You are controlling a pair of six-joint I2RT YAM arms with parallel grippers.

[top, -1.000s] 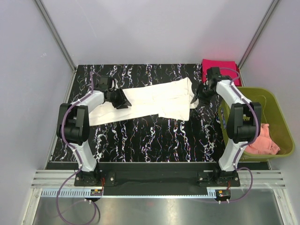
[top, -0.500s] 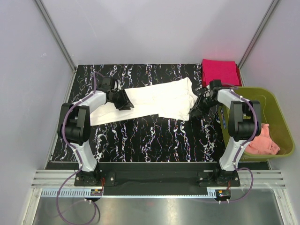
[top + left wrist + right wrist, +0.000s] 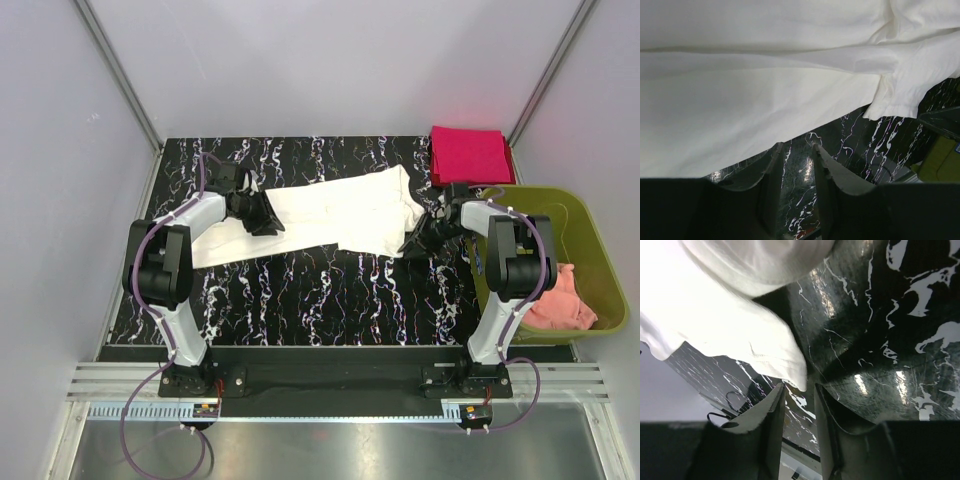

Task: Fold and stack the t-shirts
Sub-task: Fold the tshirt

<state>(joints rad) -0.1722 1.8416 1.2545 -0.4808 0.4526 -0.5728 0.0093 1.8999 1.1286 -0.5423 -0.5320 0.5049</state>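
My right tool (image 3: 420,240) has come down from beside the magenta tee (image 3: 470,155), which lies folded in the desk's (image 3: 330,300) far right corner. It now sits low at the right end of the cream-white tee (image 3: 340,210). Its jaws have narrowed to a slim gap. A hem corner rests right at their mouth, but I see no cloth clamped between them. My left tool (image 3: 262,215) has stayed at the tee's left part, jaws slightly apart above the cloth, with its near edge a little nearer to me than the fingertips. The white tee stretches as a long band across the far half of the desk. I judge I am about to pinch both ends for the next fold, so stacking is some way off.
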